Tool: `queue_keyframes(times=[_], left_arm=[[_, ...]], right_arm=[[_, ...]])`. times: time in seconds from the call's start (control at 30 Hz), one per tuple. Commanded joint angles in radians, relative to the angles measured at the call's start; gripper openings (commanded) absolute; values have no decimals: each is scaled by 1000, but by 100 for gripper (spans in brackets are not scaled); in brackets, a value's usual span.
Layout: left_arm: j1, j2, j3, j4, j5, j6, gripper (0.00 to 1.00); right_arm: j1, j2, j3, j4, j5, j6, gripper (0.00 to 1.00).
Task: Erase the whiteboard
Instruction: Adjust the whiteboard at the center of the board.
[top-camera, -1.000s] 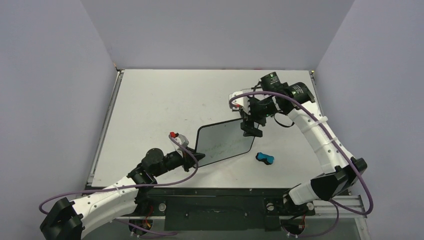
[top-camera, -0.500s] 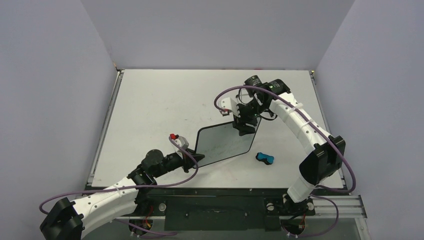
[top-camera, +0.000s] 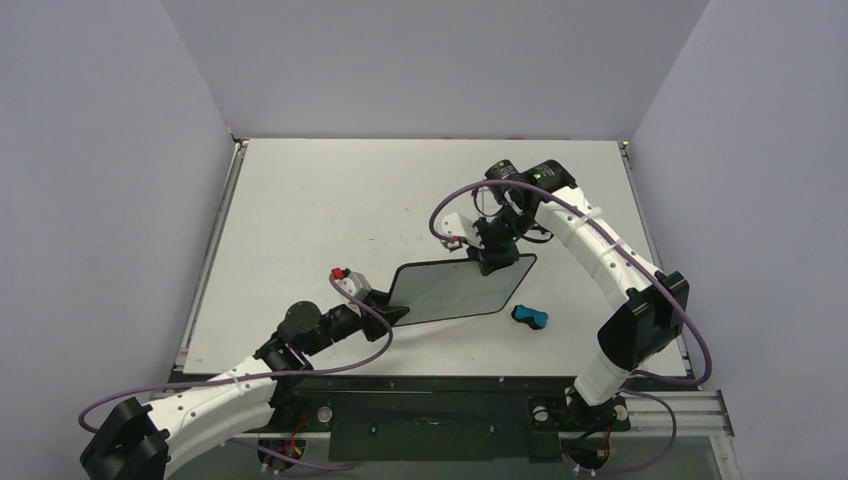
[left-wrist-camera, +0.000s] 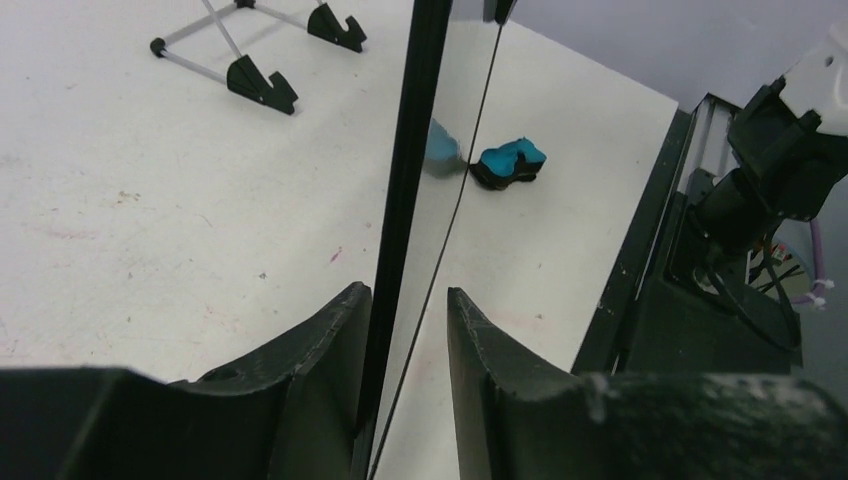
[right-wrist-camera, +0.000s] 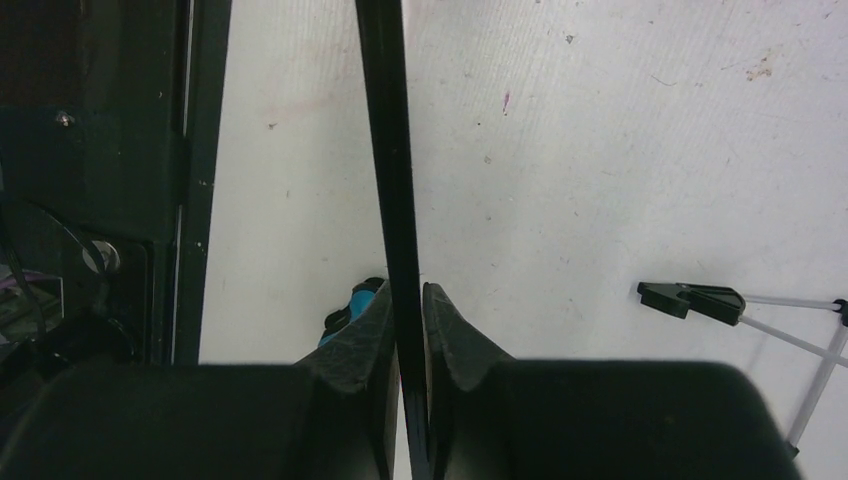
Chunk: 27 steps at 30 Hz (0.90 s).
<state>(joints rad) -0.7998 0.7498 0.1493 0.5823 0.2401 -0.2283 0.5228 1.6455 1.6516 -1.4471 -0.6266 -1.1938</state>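
1. The board hangs over the near-middle of the table, a bit right of centre. It is tilted and held between both arms. It looks clear of the surface, but I can't confirm that.
2. Your left jaws straddle its left edge. One finger sits against the frame; contact on the face side is hard to read. I'd call it loosening, not clamped.
3. Your right jaws are clenched tight on the thin black frame at the board's far edge.
4. Risk: both grips are on a narrow frame. Tilt it further and the board can pivot or slide out, most likely on the left.
5. Risk: two arms share one rigid panel. Any mismatch in their motion twists it or pops the frame out of one grip.
6. Risk: if it drops, it lands on the wire stand near it or on the eraser, which lies toward the near-right corner. Either could get knocked toward the near edge.
7. Risk: you have no free jaws, and the eraser lies untouched on the table. Let go of one side before the board is supported and it swings.
8. The board face sits at too glancing an angle to read any writing.
9. Containers: none in view, so no contents to report.
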Motion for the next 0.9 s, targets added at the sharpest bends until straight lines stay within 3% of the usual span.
queue_keyframes(times=[0.0, 0.27, 0.47, 0.87], left_arm=[[28, -37, 71, 145, 16, -54, 33], [146, 81, 134, 298, 209, -125, 39], [176, 218, 198, 356, 365, -159, 33], [180, 316, 175, 336, 365, -28, 32]], right_arm=[[-1, 15, -10, 102, 45, 22, 0], [6, 27, -8, 98, 38, 23, 0], [10, 31, -12, 92, 34, 20, 0], [11, 54, 11, 66, 13, 7, 0]])
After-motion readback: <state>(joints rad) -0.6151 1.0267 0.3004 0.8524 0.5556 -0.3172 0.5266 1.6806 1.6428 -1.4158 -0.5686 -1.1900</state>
